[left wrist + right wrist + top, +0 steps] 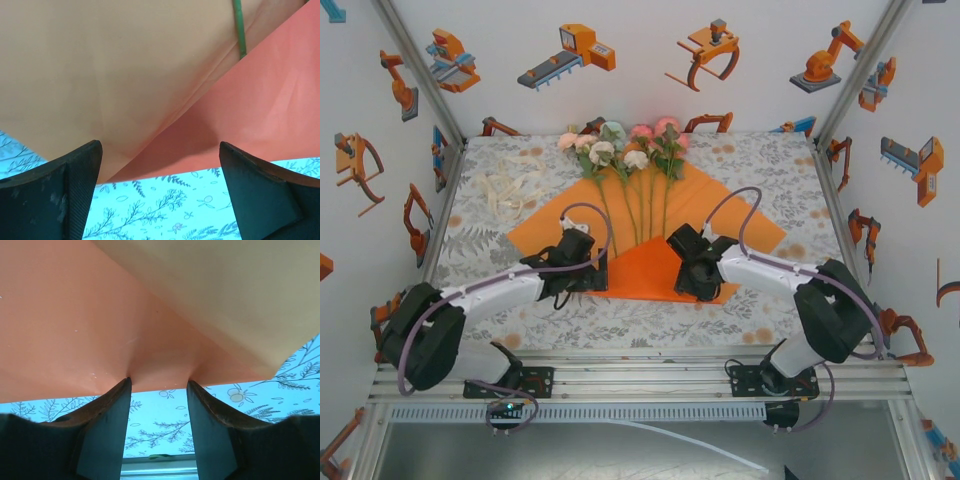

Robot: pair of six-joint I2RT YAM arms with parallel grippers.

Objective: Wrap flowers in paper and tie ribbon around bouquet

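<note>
A desk under a leaf-print tablecloth [650, 325] sits inside white walls [640, 95] printed with orange robots. The near strip of cloth and the right side are bare. The ribbon [515, 190] lies loose at the far left. The orange paper [720, 215] lies at the centre as a diamond, its near corner folded up over the stems. The flowers [620, 150] lie on it, heads at the far edge. The left end effector [160, 150] gapes wide beside the fold, holding nothing. The right end effector [157, 382] stands narrower, its tips touching the fold's edge.

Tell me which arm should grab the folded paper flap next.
Probably right: the right tool has its tips against the paper flap's edge, dimpling it; the left tool is wide open beside the fold, gripping nothing.
</note>
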